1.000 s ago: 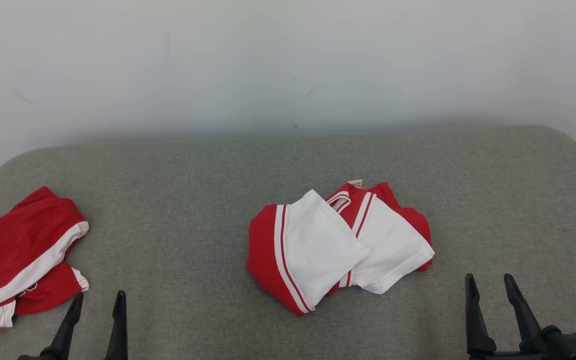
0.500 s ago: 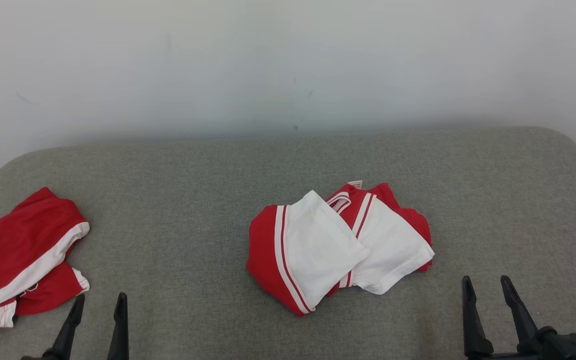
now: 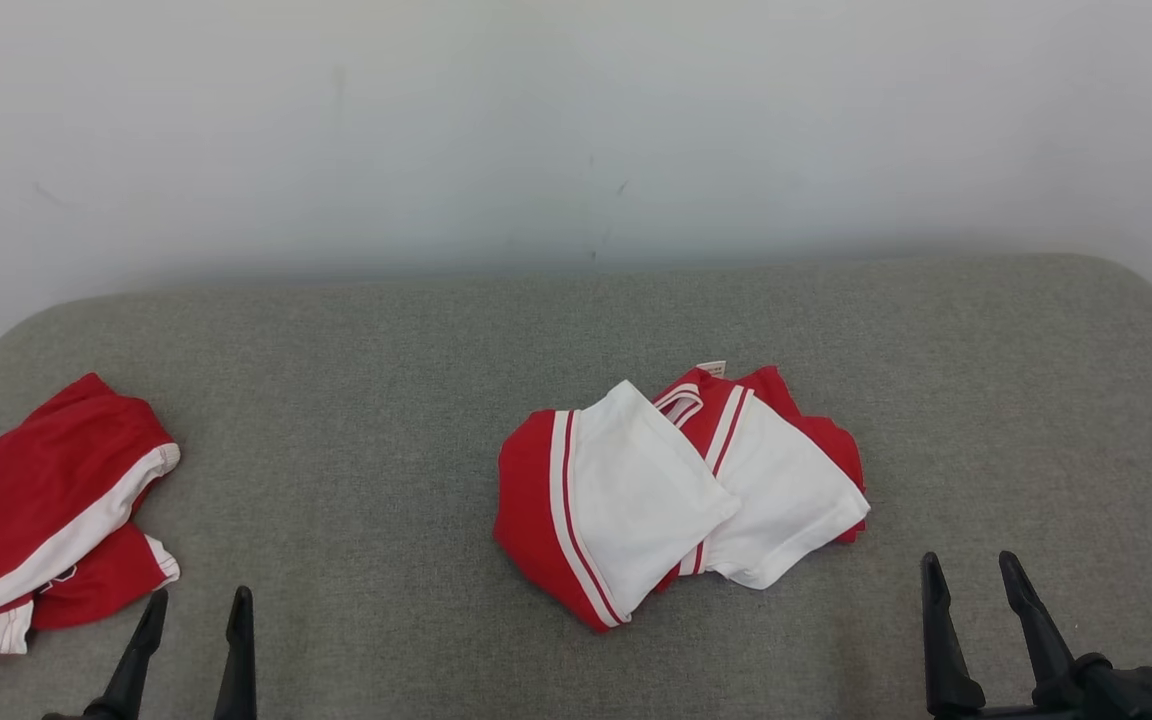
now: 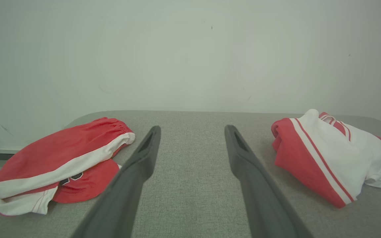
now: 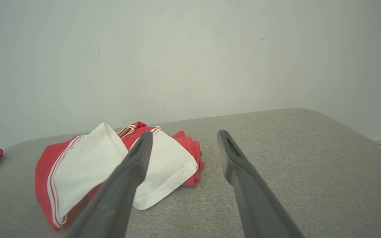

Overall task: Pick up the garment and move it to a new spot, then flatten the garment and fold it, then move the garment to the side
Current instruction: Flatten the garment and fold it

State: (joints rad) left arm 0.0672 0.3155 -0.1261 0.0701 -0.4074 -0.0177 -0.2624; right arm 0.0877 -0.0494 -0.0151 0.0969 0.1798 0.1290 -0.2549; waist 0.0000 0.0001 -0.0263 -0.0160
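Lying bunched at the centre of the tabletop (image 3: 386, 350), the red-and-white garment (image 3: 636, 490) sits apart from the left pincer (image 3: 199, 595) and right pincer (image 3: 968, 558), both spread wide and empty. Pinching one loose layer could leave the rest dragging; the red shorts (image 3: 36, 480) might be mistaken for it.

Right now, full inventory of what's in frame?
centre garment: one, red and white with striped trim, crumpled at mid table
side garment: one, red with a white band, bunched at the table's left edge
table: one, grey fabric top with rounded corners
wall: one, white, behind the table
left gripper: one, dark, open, near edge at left, holding nothing
right gripper: one, dark, open, near edge at right, holding nothing
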